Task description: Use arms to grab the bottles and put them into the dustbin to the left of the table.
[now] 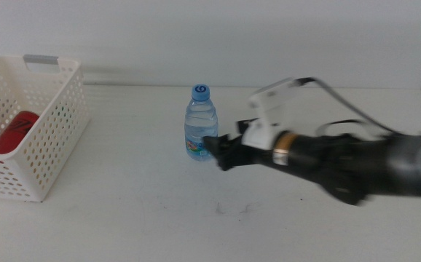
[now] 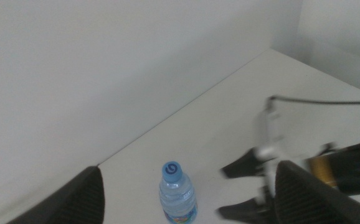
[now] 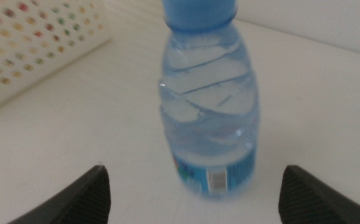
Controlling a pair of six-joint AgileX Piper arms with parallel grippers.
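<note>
The clear water bottle [image 1: 200, 122] with a blue cap stands upright mid-table. My right gripper [image 1: 215, 151] draws back to the right, low over the table, open, its jaws just right of the bottle's base and not around it. In the right wrist view the bottle [image 3: 210, 118] stands close ahead between the spread jaws of the right gripper [image 3: 195, 169]. My left gripper [image 2: 189, 168] is open and empty, high above the table; its view shows the bottle [image 2: 179, 200] and the right gripper [image 2: 237, 190]. The red can [image 1: 15, 131] lies in the dustbin [image 1: 57, 109]. The yellow-tea bottle is out of view.
The white perforated dustbin with a grey handle [image 1: 43, 60] stands at the table's left edge. A few dark scuff marks [image 1: 232, 209] show on the white table [image 1: 138, 204] in front of the bottle. A wall rises behind the table.
</note>
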